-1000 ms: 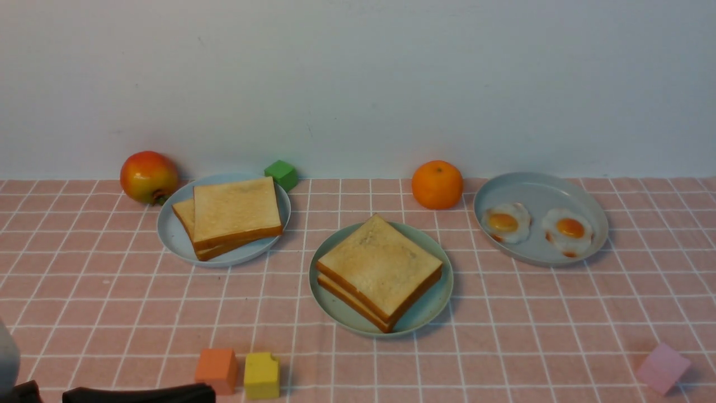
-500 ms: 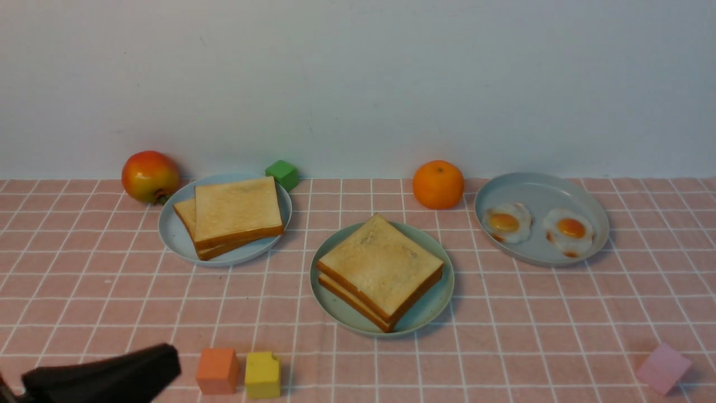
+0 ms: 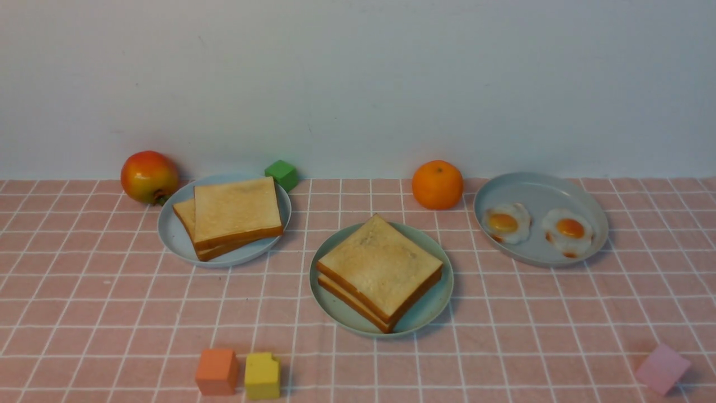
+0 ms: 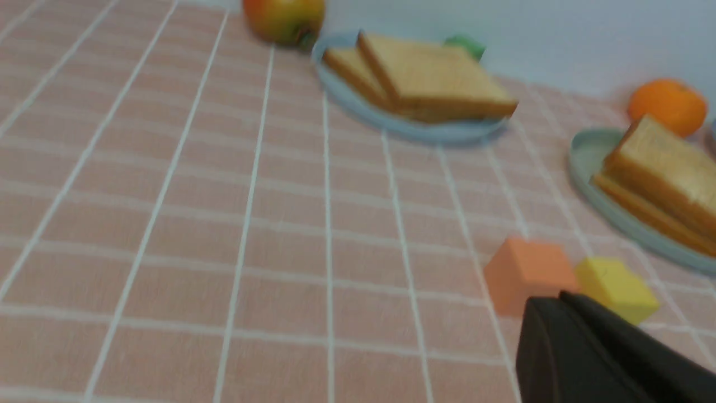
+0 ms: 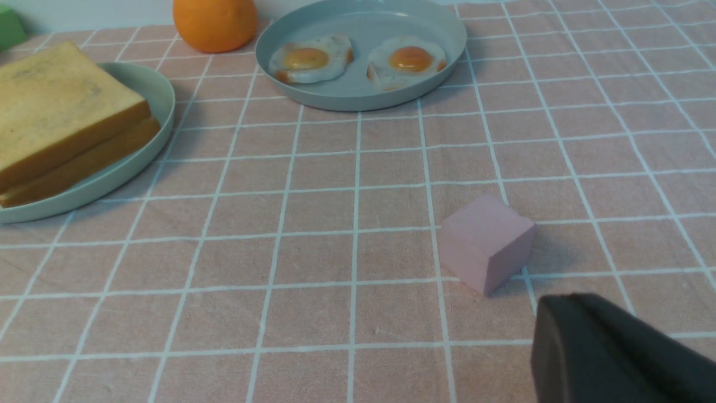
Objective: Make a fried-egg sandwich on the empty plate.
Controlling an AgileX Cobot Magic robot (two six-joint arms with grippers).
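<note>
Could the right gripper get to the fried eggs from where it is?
Probably yes. The right gripper hangs low beside the pink block, and only bare checked cloth lies between it and the fried eggs on their grey plate.

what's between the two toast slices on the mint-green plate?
On the round mint-green plastic plate, two square golden toast slices lie stacked. Only brown crust edges show; any filling between them is hidden. Two white fried eggs sit on the grey plate.

The sandwich (image 3: 380, 272) sits on the middle plate (image 3: 433, 308). Far left, a second plate (image 3: 173, 238) holds 2 toast slices (image 3: 235, 215), with an apple (image 3: 149, 176) to its left and a cube (image 3: 282, 174) behind its right edge. Far right, a third plate (image 3: 540, 190) holds 2 eggs (image 3: 505, 223), with an orange (image 3: 437, 184) to its left. 2 cubes (image 3: 216, 371) stand close together at near left, 1 block (image 3: 663, 368) at near right.
</note>
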